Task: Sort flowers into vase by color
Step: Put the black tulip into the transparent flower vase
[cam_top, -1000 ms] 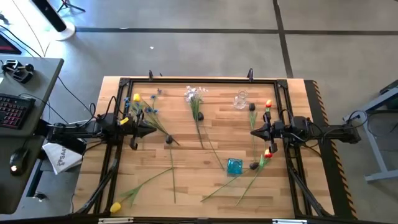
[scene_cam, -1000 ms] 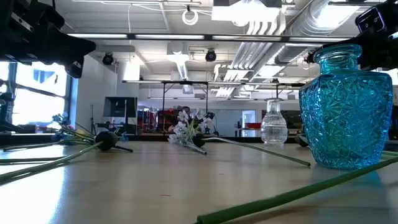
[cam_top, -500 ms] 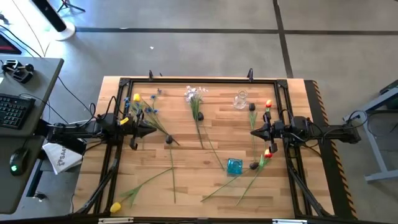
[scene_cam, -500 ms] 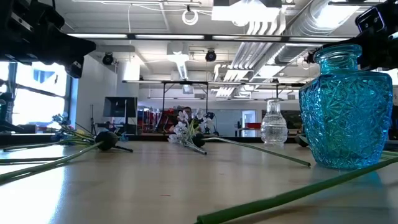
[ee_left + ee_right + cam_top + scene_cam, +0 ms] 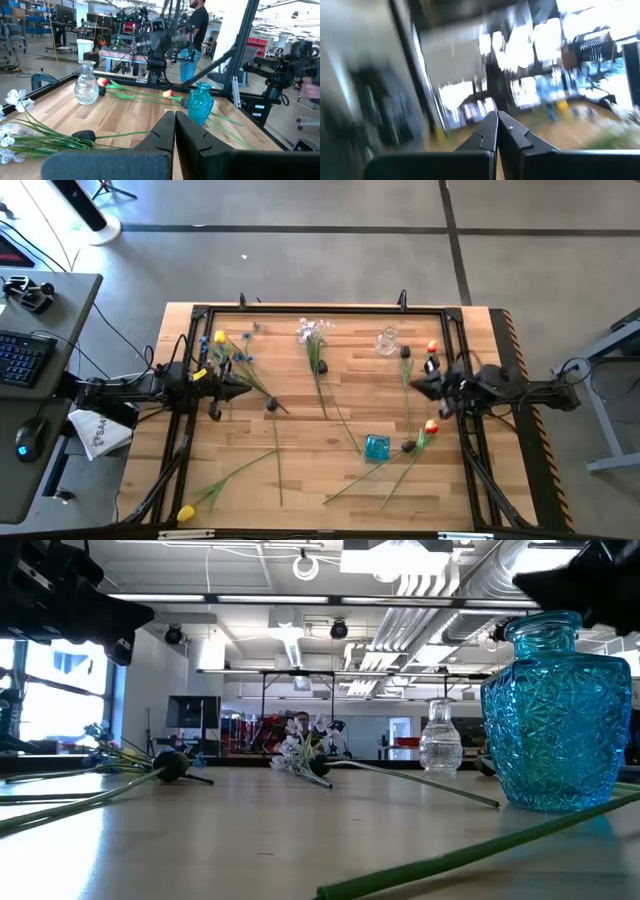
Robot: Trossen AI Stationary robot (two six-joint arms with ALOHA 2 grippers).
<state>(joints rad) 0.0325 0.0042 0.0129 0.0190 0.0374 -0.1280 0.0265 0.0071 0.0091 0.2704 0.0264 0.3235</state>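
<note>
Flowers (image 5: 318, 370) lie scattered across the desk (image 5: 300, 480); 2 vases stand right of centre, 1 (image 5: 387, 340) behind the other (image 5: 376, 447).

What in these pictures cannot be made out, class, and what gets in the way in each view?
- Right wrist view: the table and flowers are smeared by motion blur; only the shut right gripper reads clearly.
- Low view: the blue vase fills the right side and hides the flowers behind it.
- High view: the dark flower heads are too small to tell their true colour.
- Left wrist view: the left gripper covers the table just ahead.

Keyboard (image 5: 22, 357) & mouse (image 5: 25, 448) on side desk (image 5: 70, 290), person (image 5: 199, 27) standing in bkgd
</note>
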